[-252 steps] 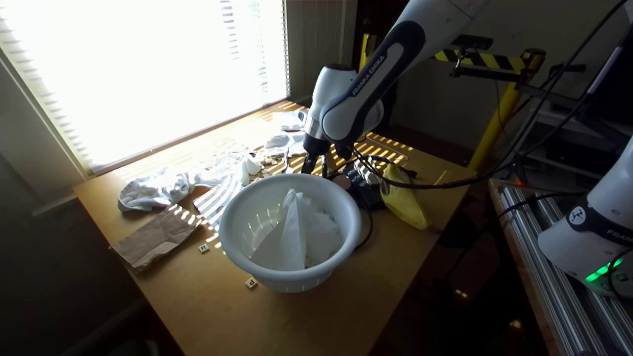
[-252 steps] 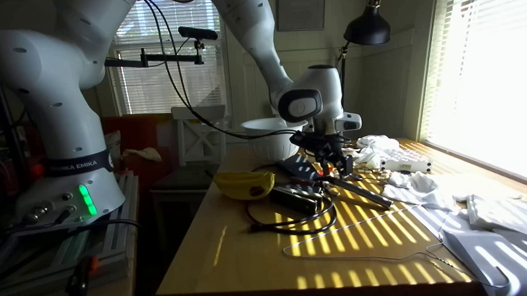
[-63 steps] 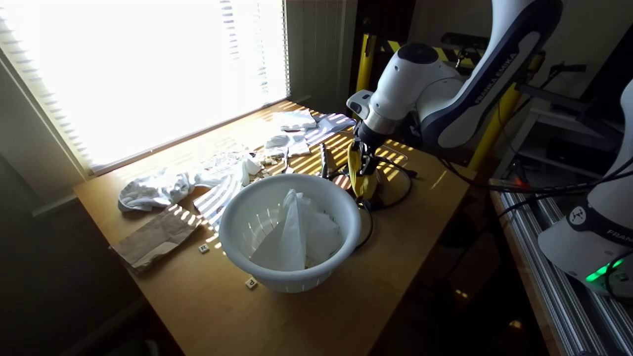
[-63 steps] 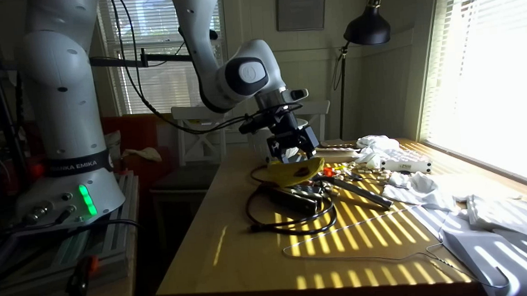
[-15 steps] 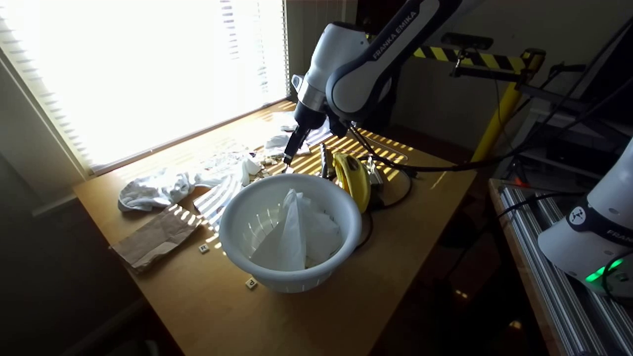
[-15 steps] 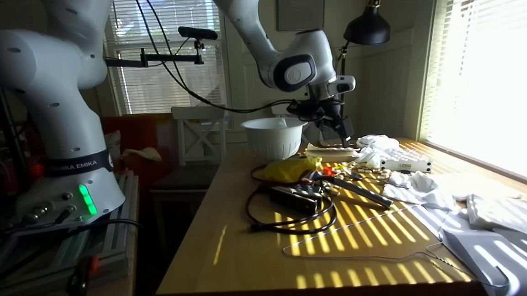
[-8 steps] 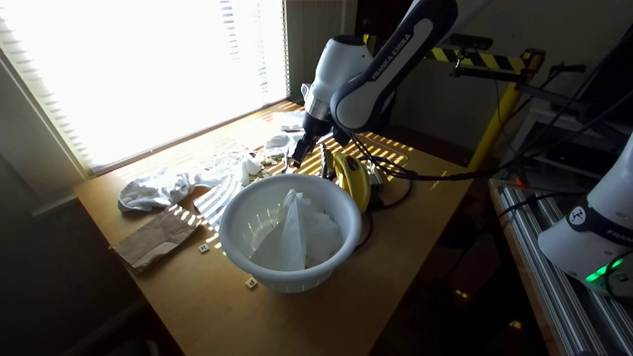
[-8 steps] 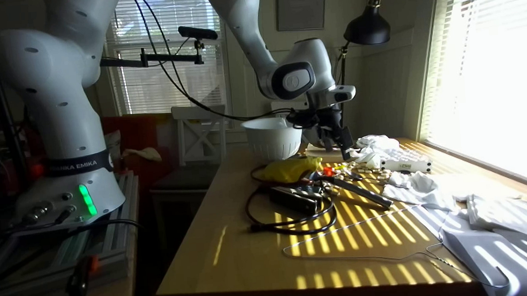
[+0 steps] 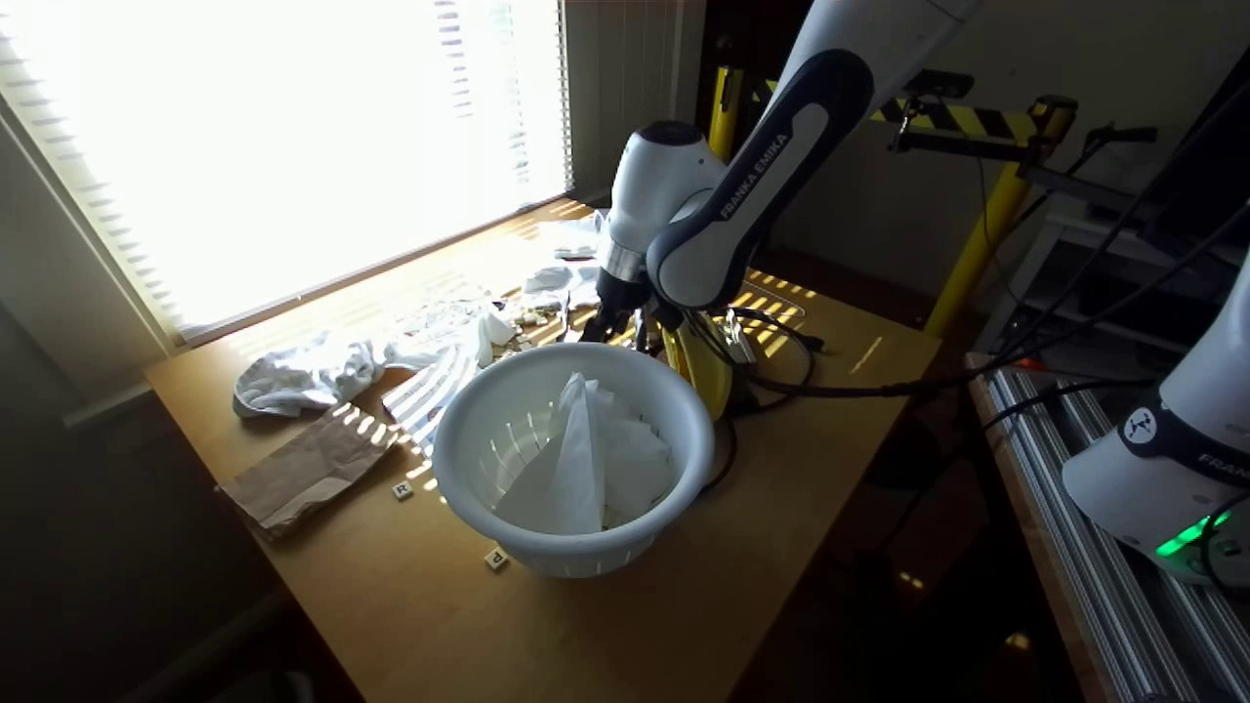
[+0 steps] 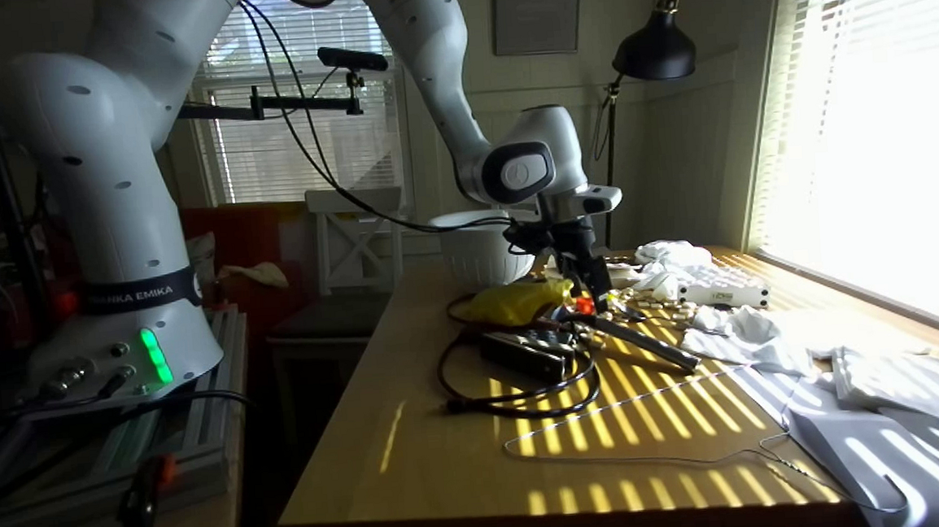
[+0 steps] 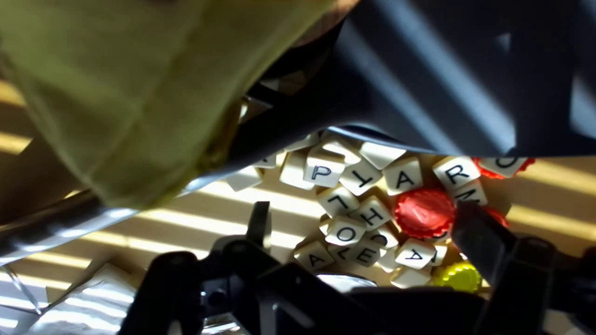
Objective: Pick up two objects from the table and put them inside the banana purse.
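Lying on the worktop point(image 10: 417, 466), the banana purse point(image 10: 517, 303) looks soft, plump and gently curved to us, its yellow plain even in shade; in an exterior view it shows between a black box point(image 10: 524, 358) and the pale bowl point(image 10: 481, 259). In an exterior view from higher up (the arm point(image 9: 757, 186) and cables point(image 9: 850, 392) hide part of it) we find it just beside the bowl; whether the two touch, we cannot tell. In the wrist view its cloth fills the upper left, creased and narrowing downward to a darker, blurred end.

The pincer point(image 11: 363, 211) points downward near it, and we note its fingers point(image 11: 479, 228) spread well apart. Past the gap we see heaped letter tiles point(image 11: 345, 232) and a red bottle cap point(image 11: 424, 212) with a frilled edge. One fingertip overlaps that cap's edge in the wrist view; contact we cannot determine.
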You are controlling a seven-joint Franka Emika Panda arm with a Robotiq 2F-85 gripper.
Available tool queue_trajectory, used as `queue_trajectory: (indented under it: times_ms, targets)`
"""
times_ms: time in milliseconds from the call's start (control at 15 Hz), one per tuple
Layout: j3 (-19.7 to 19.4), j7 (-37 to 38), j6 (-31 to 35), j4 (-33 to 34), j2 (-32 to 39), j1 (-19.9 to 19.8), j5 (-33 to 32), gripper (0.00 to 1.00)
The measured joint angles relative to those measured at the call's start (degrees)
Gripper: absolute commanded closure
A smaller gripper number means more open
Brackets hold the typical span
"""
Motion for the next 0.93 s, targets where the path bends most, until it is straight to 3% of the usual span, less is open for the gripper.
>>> queue_trajectory:
  times_ms: [400, 467, 600, 933]
  targets:
    - [0.13, 0.59, 0.0, 5.11, 4.7, -0.2, 0.29, 0.02]
    - [0.21, 0.59, 0.0, 6.05, 5.36, -0.21, 0.29, 0.26]
    - [0.51, 0.52, -0.02, 7.59, 6.27, -0.16, 0.29, 0.3]
    - [1.21, -0.06, -1.74, 9.89, 7.1, 0.41, 0.28, 0.66]
